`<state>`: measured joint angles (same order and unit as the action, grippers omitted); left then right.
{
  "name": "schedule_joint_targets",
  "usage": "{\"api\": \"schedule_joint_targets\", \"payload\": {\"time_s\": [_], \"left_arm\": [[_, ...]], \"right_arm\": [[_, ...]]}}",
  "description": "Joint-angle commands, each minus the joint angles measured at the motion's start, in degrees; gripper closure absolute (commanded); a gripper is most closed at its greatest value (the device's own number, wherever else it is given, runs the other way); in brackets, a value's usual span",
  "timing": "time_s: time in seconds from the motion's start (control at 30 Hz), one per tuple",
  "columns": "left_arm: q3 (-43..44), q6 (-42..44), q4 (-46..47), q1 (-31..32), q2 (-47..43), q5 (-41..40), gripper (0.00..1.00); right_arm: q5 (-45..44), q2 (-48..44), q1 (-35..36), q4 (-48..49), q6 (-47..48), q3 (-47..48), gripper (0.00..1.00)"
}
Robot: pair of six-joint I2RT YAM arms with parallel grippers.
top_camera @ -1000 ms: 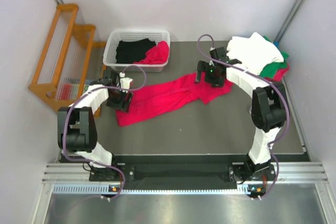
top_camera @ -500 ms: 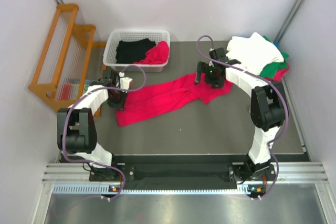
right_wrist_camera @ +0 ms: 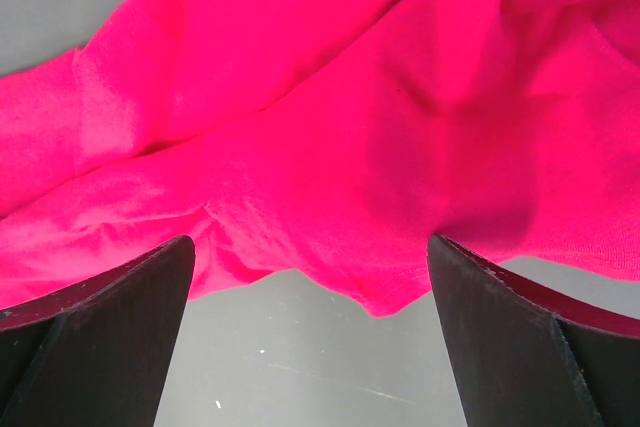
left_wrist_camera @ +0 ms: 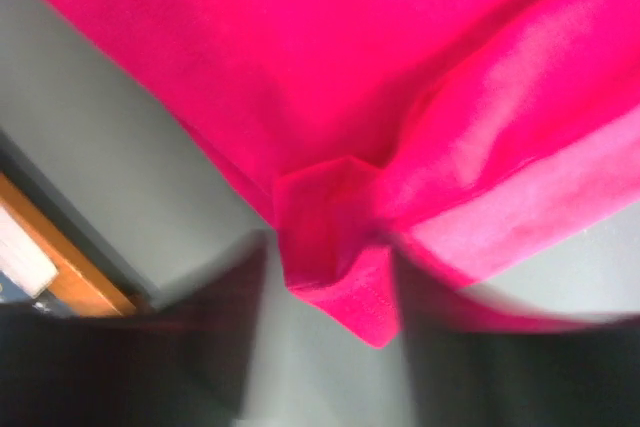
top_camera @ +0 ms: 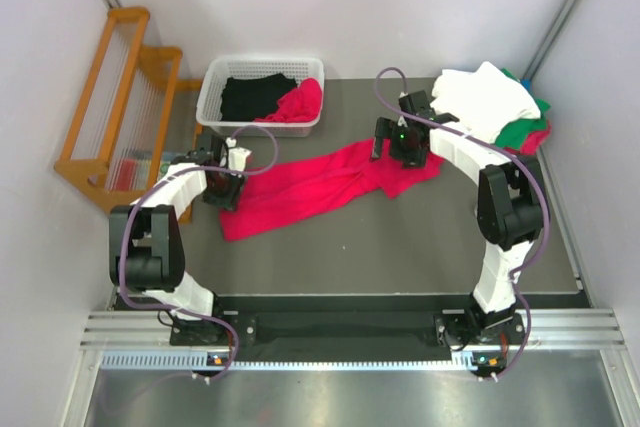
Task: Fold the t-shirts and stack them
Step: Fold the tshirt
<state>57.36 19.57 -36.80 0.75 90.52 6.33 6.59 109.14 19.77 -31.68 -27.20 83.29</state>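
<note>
- Crimson t-shirt (top_camera: 320, 185): lies stretched in a crumpled band across the middle of the grey counter (top_camera: 400, 247), running from about 8 o'clock up toward 2 o'clock in the top view.
- Left tool (top_camera: 225, 185): sits at the 9 o'clock end of the crimson t-shirt. In the left wrist view a bunched fold with a stitched hem (left_wrist_camera: 335, 247) is pinched between its two blurred dark fingers (left_wrist_camera: 230, 337), pressed together on the cloth.
- Right tool (top_camera: 405, 152): sits over the 3 o'clock end of the crimson t-shirt. In the right wrist view its fingers (right_wrist_camera: 100, 317) are spread wide, with the garment's wrinkled edge (right_wrist_camera: 380, 197) and bare counter between them; no contact with the cloth is visible.
- White basket (top_camera: 215, 97): stands at 11 o'clock on the counter, holding a black t-shirt (top_camera: 255, 95) and, to its 3 o'clock side, a red t-shirt (top_camera: 300, 102) draped over the rim.
- Pile at 2 o'clock: a white t-shirt (top_camera: 485, 97) lies on top, with a green t-shirt (top_camera: 522, 132) and a red edge showing beneath it.
- Wooden rack (top_camera: 115, 97): stands on the counter at 10 o'clock.
</note>
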Motion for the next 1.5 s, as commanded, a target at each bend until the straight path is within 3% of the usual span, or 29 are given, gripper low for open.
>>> {"api": "schedule_joint_targets", "payload": {"time_s": [0.0, 0.03, 0.07, 0.57, 0.77, 1.0, 1.47], "left_arm": [[-0.7, 0.4, 3.1, -0.3, -1.6, -3.9, 0.16], [-1.0, 0.4, 3.7, -0.3, -1.7, -4.2, 0.04], [-1.1, 0.3, 4.1, -1.7, -1.8, -4.7, 0.01], [18.0, -5.9, -3.6, -3.0, -6.9, 11.2, 0.01], [11.1, -0.4, -7.5, 3.7, -11.1, 14.4, 0.01], [0.4, 3.0, -9.9, 4.4, -11.1, 14.9, 0.01], [-2.4, 1.8, -1.4, 4.4, 1.1, 10.0, 0.01]], "right_arm": [[-0.6, -0.4, 0.6, 2.2, -0.1, 0.7, 0.0], [-0.6, -0.3, 0.6, 2.2, -0.2, 0.7, 0.0], [-0.6, -0.3, 0.6, 2.3, -0.2, 0.7, 0.0], [-0.8, 0.0, 0.6, 2.3, -1.1, 0.6, 0.0], [-0.9, 0.1, 0.6, 2.4, -1.3, 0.4, 0.0], [-1.1, 0.6, 0.6, 1.9, -1.5, 0.7, 0.0], [-0.9, 1.4, 0.6, 1.6, -1.9, 1.5, 0.0]]}}
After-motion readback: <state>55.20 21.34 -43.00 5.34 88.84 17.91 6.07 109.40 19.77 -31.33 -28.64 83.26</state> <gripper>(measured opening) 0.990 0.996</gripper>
